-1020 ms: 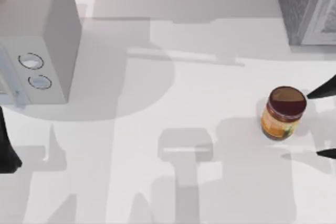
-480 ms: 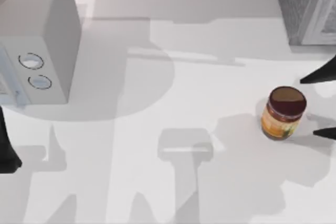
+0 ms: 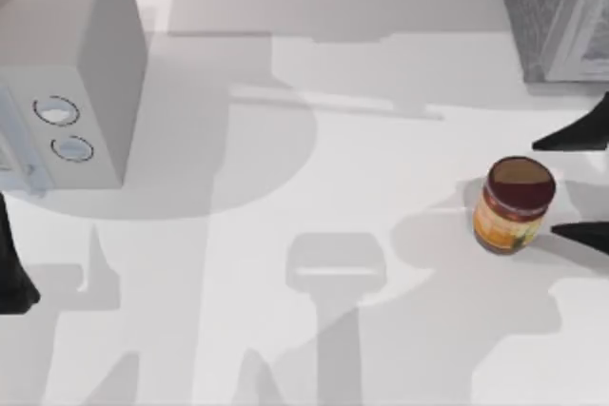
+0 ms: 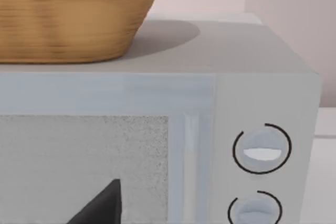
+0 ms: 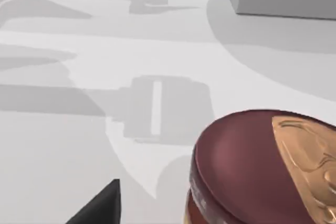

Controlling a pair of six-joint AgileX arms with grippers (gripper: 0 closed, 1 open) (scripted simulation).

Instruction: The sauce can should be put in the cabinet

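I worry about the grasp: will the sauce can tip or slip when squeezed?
The sauce can stands upright and squat, so tipping seems unlikely. Its round, smooth-looking side may slip or turn. The right gripper is open around it.

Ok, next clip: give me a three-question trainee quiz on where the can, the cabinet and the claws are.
1. True or false: the sauce can stands upright on the table.
2. Which claw is at the can? A) left claw B) right claw
3. Fill in: the cabinet sits at the table's far ____ corner.

Key:
1. True.
2. B: its open fingers reach in from the right edge, not touching the can.
3. Right.
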